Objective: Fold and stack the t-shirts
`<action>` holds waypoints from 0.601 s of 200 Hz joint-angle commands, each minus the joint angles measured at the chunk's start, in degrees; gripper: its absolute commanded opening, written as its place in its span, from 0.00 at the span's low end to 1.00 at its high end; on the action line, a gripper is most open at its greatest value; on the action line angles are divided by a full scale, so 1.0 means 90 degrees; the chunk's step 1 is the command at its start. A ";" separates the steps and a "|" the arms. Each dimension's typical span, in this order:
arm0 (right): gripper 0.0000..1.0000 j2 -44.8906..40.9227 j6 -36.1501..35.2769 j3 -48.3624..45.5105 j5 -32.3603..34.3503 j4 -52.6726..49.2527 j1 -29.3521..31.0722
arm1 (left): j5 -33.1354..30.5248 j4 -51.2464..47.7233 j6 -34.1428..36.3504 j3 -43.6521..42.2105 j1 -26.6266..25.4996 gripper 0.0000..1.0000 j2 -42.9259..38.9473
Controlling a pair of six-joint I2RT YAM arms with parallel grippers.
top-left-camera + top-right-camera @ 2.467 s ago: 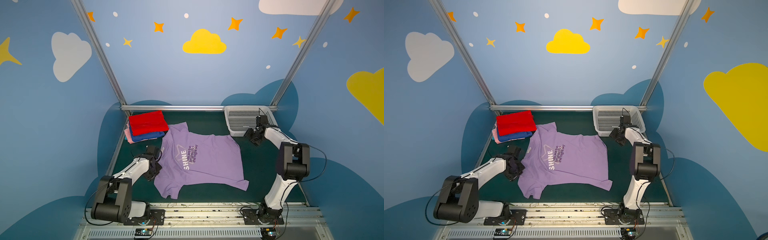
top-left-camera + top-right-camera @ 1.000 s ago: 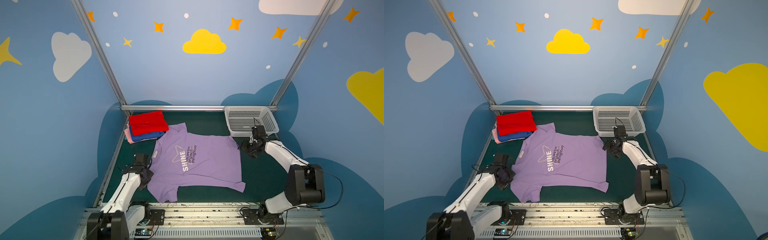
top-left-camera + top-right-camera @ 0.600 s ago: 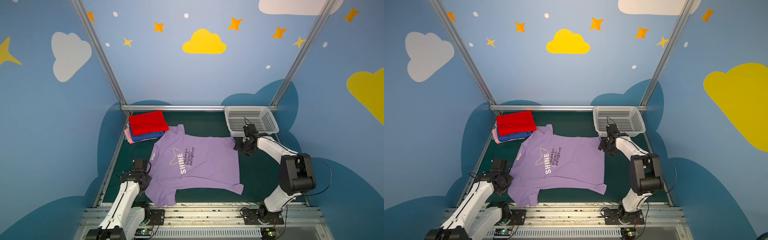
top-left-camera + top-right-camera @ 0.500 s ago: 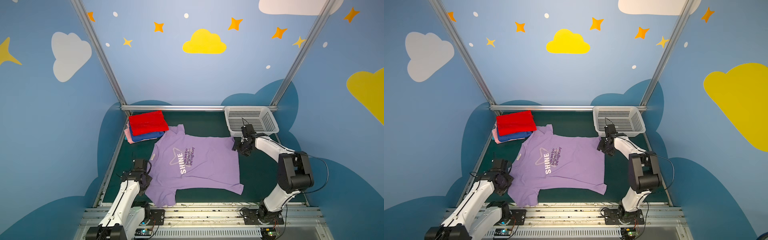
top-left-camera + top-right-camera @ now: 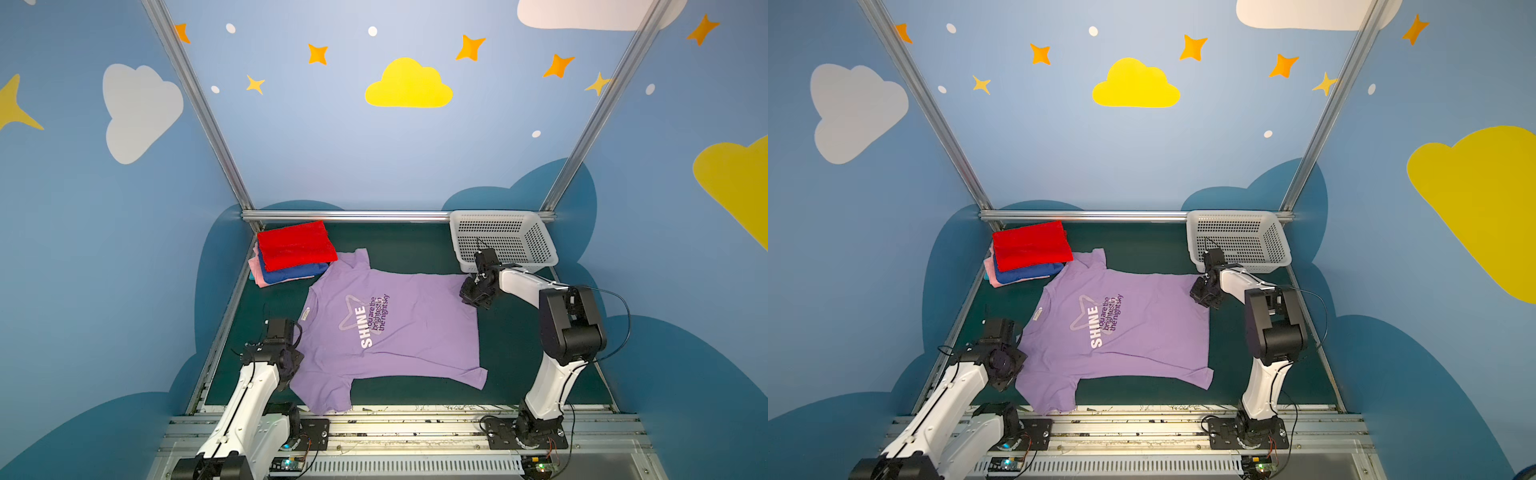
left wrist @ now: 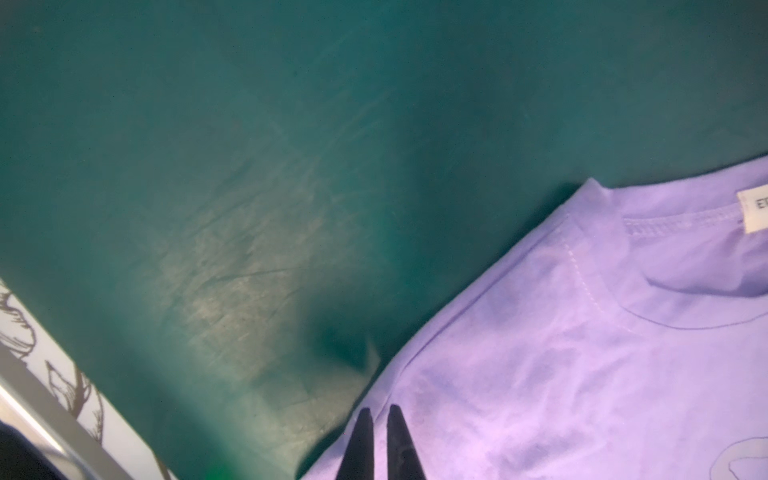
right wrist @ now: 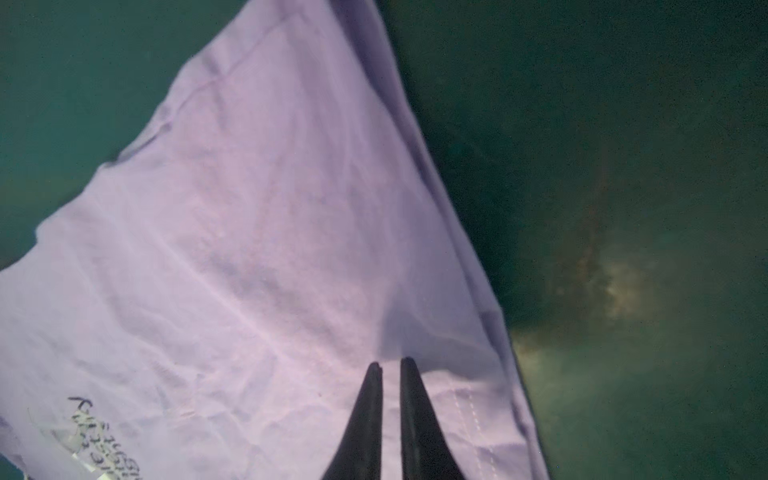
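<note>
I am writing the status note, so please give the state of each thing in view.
lavender t-shirt: spread flat, print up, unfolded
red t-shirt: folded, on top
blue t-shirt: folded, under the red
pink t-shirt: folded, under the blue
basket: upright, back right
left end effector: shut on the lavender shoulder
right end effector: shut on the lavender hem corner

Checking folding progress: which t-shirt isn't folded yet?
The lavender t-shirt, spread flat with its print up; the red t-shirt, blue t-shirt and pink t-shirt lie folded in one stack.
</note>
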 commanded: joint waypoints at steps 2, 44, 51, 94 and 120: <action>0.13 -0.0208 0.0291 -0.0136 0.0570 0.0382 -0.0255 | -0.0117 -0.0060 0.0085 -0.0038 0.0058 0.11 -0.0038; 0.12 -0.0918 -0.0260 -0.0369 0.0265 0.0061 -0.0212 | 0.0186 -0.0111 0.0163 0.0133 0.0052 0.39 -0.0136; 0.13 -0.1170 -0.0336 -0.0478 0.0146 -0.0020 -0.0132 | 0.0263 -0.0172 0.0157 0.0209 0.0044 0.43 -0.0227; 0.30 -0.2880 -0.0769 -0.1397 0.0206 -0.0974 0.0579 | 0.0465 -0.0550 0.0048 0.0815 -0.0077 0.48 -0.0893; 0.40 -0.3682 -0.0942 -0.1773 0.0491 -0.2039 0.1121 | 0.0615 -0.0374 -0.0017 0.1158 -0.0349 0.48 -0.0673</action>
